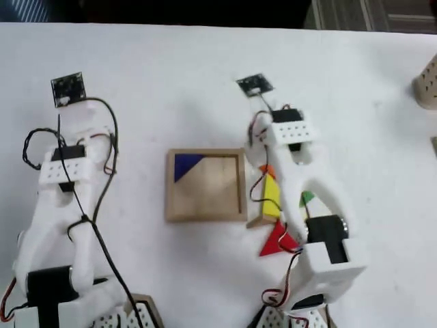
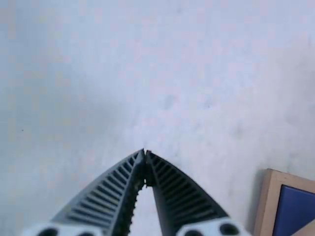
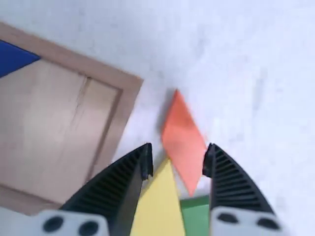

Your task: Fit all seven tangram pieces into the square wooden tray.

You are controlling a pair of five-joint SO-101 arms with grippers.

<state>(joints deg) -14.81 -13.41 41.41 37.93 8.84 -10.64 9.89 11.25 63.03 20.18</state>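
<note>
One orange piece (image 3: 183, 137), a sliver overhead, inside the spread right hand (image 3: 178, 160)

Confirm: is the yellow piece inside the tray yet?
No, the yellow piece lies on the table beside the tray, outside its rim; the blue triangle sits in a tray corner.

robotics lab bench (white table (image 1: 171, 75), loose cables (image 1: 113, 147))

You see a blue piece (image 1: 186, 164) in the pale wooden tray (image 1: 205, 216), and beside the tray an orange piece (image 3: 182, 137), yellow piece (image 1: 271, 195), green piece (image 1: 308, 198) and red piece (image 1: 276, 240).
</note>
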